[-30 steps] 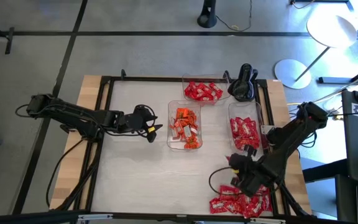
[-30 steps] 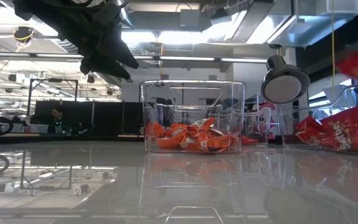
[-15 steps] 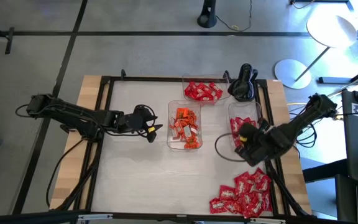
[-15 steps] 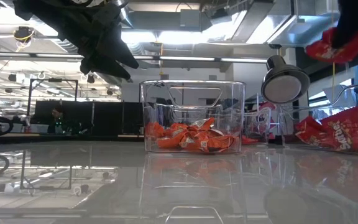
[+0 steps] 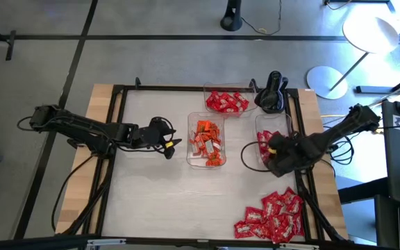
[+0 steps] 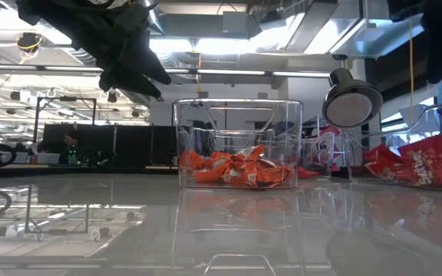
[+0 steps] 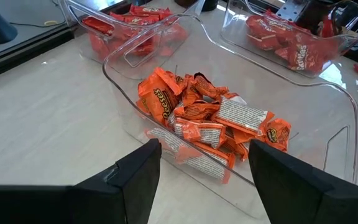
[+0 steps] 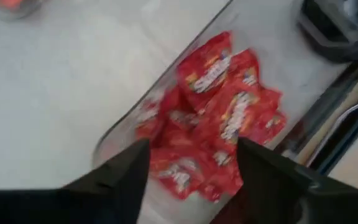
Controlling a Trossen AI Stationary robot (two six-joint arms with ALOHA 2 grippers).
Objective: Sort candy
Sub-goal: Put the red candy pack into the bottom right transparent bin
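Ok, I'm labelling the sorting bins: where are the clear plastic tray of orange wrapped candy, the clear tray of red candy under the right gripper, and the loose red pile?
Clear tray of orange candy [image 5: 191, 142], high view, left rim.
Clear tray of red candy [image 8: 118, 140], right wrist view, wall.
Loose red candy pile [image 5: 273, 217], high view, middle.

Candy, small flat wrapped packets, in four groups. Orange ones [image 5: 206, 142] heaped in the centre tray. Plain red ones [image 5: 226, 102] in the far tray. Red with white marks [image 5: 272, 147] in the right tray. Loose red pile [image 5: 272, 217] on the table's near right corner.
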